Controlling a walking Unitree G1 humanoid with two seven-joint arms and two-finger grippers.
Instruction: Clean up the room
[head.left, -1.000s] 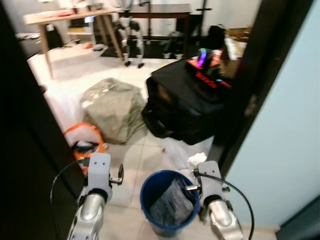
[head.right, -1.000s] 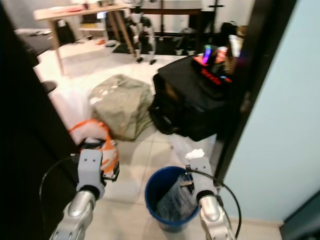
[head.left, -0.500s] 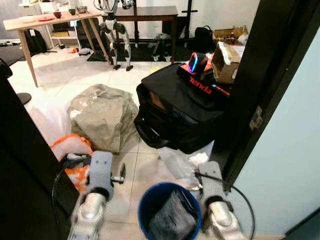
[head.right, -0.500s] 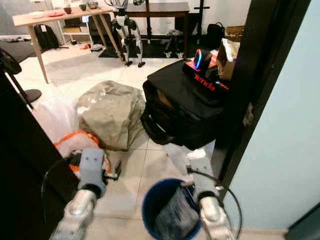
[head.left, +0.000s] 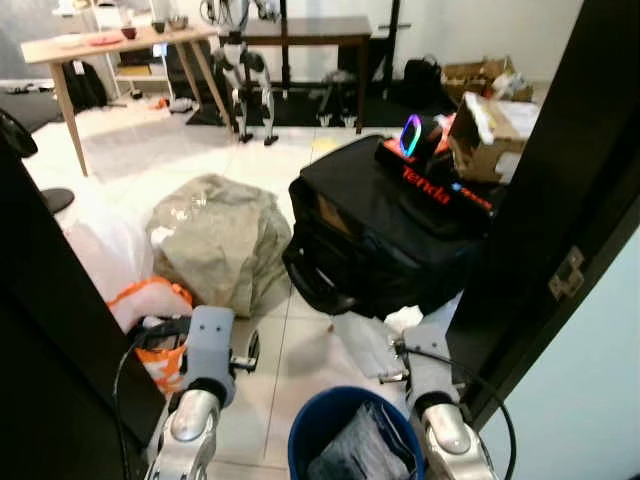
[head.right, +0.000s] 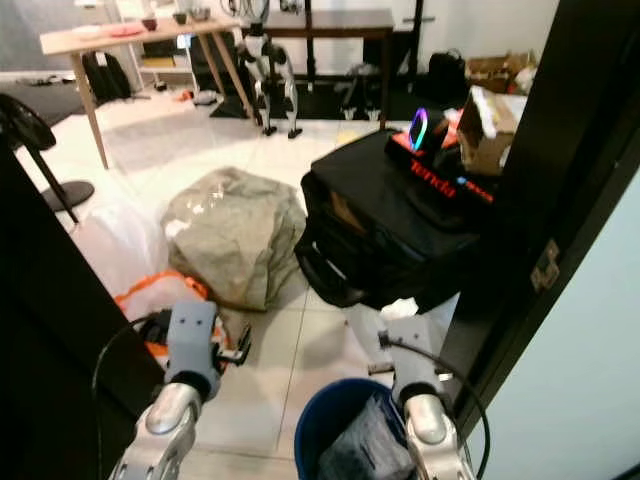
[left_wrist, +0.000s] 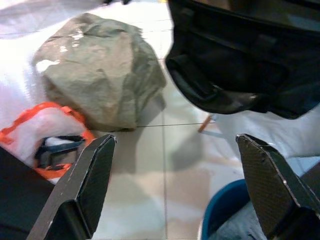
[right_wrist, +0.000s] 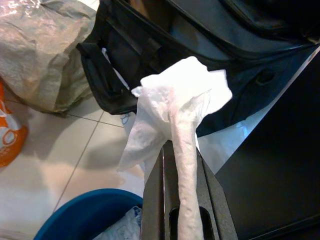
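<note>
While I'm looking down through a dark doorway onto the tiled floor (head.left: 150, 150), the big black suitcase (head.left: 385, 225) is lying ahead to the right, with a glowing router (head.left: 412, 135) and a cardboard box (head.left: 487, 120) sitting on top. Left of it, just beside, a crumpled olive-grey sack (head.left: 222, 237) is resting on the tiles, and an orange-and-white bag (head.left: 150, 305) is slumping near the door edge. Close below me the blue bin (head.left: 330, 440) is standing with grey crumpled stuff inside. My right gripper (right_wrist: 182, 200) is pinching a white tissue (right_wrist: 177, 107), fingers closed tight on it, hanging just beyond the bin's far rim. My left gripper (left_wrist: 175, 185) is hovering over bare tile left of the bin, fingers spread wide, holding nothing.
</note>
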